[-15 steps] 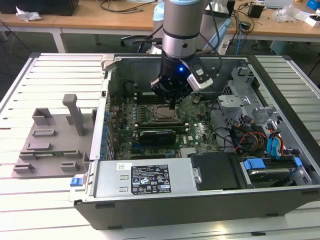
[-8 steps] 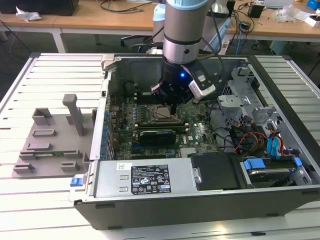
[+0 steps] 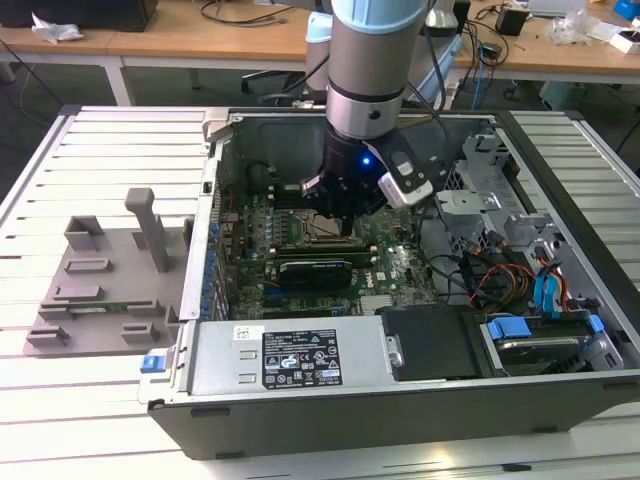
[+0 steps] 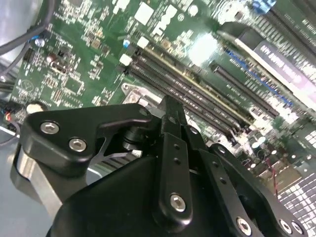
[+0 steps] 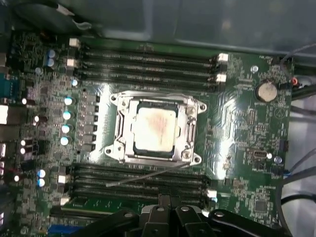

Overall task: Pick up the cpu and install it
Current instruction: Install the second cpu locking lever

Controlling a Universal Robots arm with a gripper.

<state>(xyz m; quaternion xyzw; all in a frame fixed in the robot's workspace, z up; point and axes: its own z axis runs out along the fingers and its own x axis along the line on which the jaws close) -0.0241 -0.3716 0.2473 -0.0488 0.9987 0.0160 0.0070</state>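
At the centre of the first wrist view, the cpu (image 5: 154,128) sits square inside the metal socket frame (image 5: 192,129) on the green motherboard (image 5: 237,128), between banks of black memory slots (image 5: 148,64) (its silvery top looks smudged). Just above the board, in the upper middle of the exterior view, the gripper (image 3: 345,212) hangs within the open computer case (image 3: 300,400); its fingers look drawn together, holding nothing.
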